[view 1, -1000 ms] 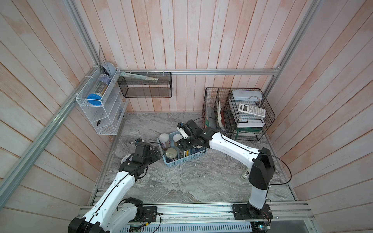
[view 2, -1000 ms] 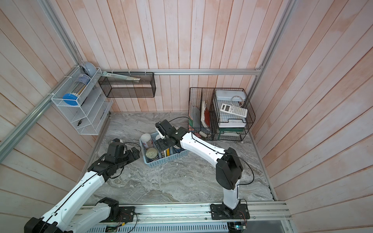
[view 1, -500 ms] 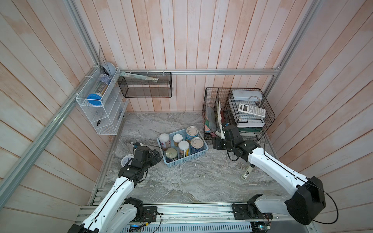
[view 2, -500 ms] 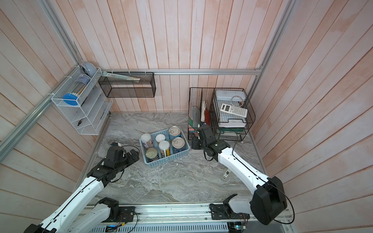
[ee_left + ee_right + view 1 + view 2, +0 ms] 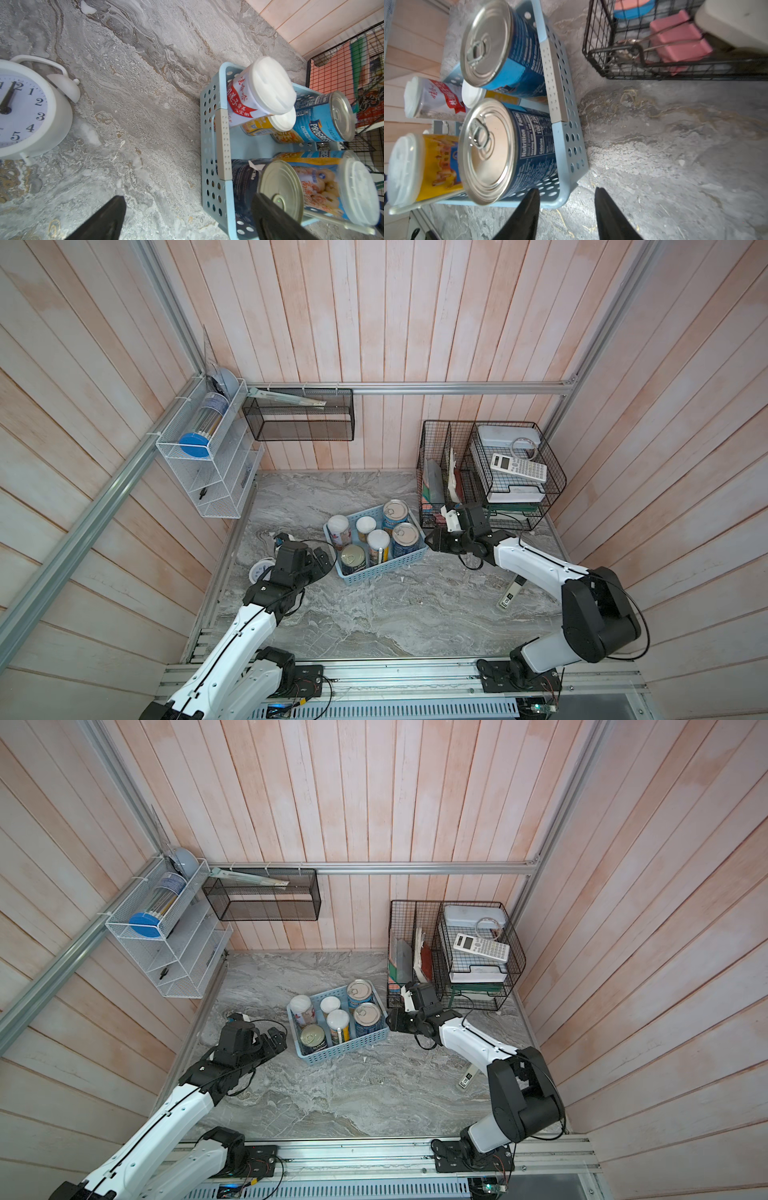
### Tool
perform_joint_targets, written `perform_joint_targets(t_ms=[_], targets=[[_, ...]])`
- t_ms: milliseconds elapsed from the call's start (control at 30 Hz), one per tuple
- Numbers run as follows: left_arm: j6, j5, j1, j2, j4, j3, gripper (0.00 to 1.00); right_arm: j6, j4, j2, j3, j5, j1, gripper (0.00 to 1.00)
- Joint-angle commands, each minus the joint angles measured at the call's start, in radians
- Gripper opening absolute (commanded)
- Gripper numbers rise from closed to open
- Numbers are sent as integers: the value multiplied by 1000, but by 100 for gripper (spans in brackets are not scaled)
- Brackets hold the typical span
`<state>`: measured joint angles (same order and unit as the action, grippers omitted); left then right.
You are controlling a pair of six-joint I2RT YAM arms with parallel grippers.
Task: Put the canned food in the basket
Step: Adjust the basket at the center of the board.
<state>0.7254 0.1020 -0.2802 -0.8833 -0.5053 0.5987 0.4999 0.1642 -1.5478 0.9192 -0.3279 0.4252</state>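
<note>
Grey marbled table (image 5: pixel 374 614), both arms reaching low over it.

Black wire organiser (image 5: pixel 559 485) stands close beside the right gripper (image 5: pixel 431 540), on the wall side of it.

Light-blue basket (image 5: pixel 384 568) lies between the two grippers. One short end is just ahead of the right gripper's tips. The other short end is just ahead of the left gripper (image 5: pixel 323 559). Cannot tell whether either tip touches the plastic.

Right gripper, wrist view (image 5: pixel 566 190): fingers parted a moderate way, bare table between them, nothing held.

Left gripper, wrist view (image 5: pixel 189 198): fingers spread wide, nothing held.

Cans (image 5: pixel 365 524): six, all upright inside the basket.
- Two blue cans (image 5: pixel 488 151) stand at the end nearest the right gripper.
- The dark can (image 5: pixel 276 178) and a white-lidded can (image 5: pixel 268 83) stand at the end nearest the left gripper.
- Two more white-lidded ones sit in the middle.

White alarm clock (image 5: pixel 258 571) is near the left gripper, on its far side from the basket.

Slim white gadget (image 5: pixel 512 597) lies on the table well behind the right gripper, by the forearm.
</note>
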Motion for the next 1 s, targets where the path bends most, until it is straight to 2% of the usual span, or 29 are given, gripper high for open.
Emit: perform_joint_targets(t_ms=[0,133,300,467,567,633,967], targets=[[-18,8,4,11,7,-6,100,-17,-15,-33,28,-92,-8,47],[-20,8,5,7,7,-5,100,-15,-31,-42,17,-86,-7,46],[-21,8,4,5,9,-8,100,-6,-54,-68,-1,-99,-7,28],[-24,6,3,2,14,-8,100,7,-76,-77,-10,-101,-8,27],[-26,4,4,0,14,-5,100,25,-76,-79,-8,-107,-5,18],[-27,4,4,3,14,-6,100,41,-73,-70,-15,-105,5,17],[-29,-11,5,5,26,-10,100,239,-167,40,-190,-74,100,6]])
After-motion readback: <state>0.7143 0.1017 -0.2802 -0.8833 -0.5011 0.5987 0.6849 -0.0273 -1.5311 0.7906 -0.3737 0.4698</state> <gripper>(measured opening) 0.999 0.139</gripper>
